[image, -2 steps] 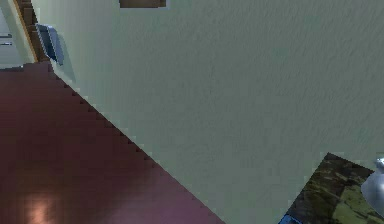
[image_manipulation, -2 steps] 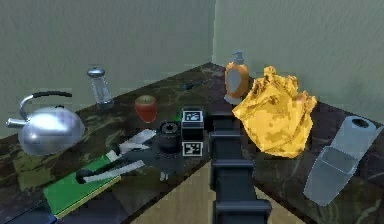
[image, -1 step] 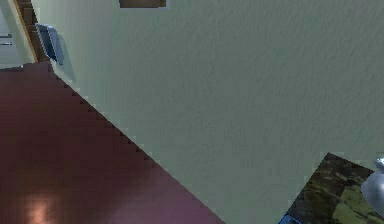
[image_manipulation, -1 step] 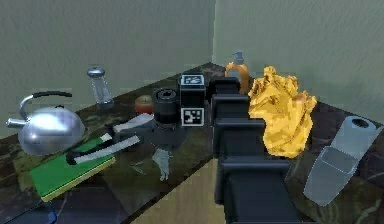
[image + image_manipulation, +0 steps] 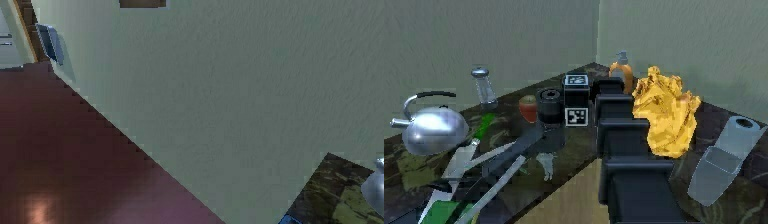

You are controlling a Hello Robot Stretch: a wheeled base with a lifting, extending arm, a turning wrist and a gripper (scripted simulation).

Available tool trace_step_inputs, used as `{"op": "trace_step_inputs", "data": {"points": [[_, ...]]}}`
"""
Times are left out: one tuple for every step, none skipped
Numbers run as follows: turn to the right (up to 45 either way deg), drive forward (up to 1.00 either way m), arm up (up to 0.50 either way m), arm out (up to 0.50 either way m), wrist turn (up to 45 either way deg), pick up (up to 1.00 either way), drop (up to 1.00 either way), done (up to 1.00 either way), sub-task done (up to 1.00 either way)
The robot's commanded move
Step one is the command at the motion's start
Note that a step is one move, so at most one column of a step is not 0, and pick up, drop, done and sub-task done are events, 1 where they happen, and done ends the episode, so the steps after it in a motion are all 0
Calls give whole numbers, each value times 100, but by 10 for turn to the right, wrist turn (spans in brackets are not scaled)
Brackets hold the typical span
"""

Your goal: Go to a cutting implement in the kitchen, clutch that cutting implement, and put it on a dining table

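Countertop [image 5: 509, 112]: knife [image 5: 489, 163], perhaps, left of claw [image 5: 544, 160]

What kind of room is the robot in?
Most likely a kitchen: a shiny kettle, a glass shaker and a paper towel roll stand on a dark stone countertop.

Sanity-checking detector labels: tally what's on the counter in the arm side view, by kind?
Kettle: 1
Shaker: 1
Red fruit: 1
Orange bottle: 1
Crumpled yellow thing: 1
Paper roll: 1
Long utensils: overlapping, can't count
Total: 6, plus the utensils
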Motion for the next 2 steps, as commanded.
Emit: {"op": "trace_step_inputs", "data": {"points": [[0,0,0,0,-180,0,0,0,0],[0,0,0,-14,0,0,0,0,0]]}}
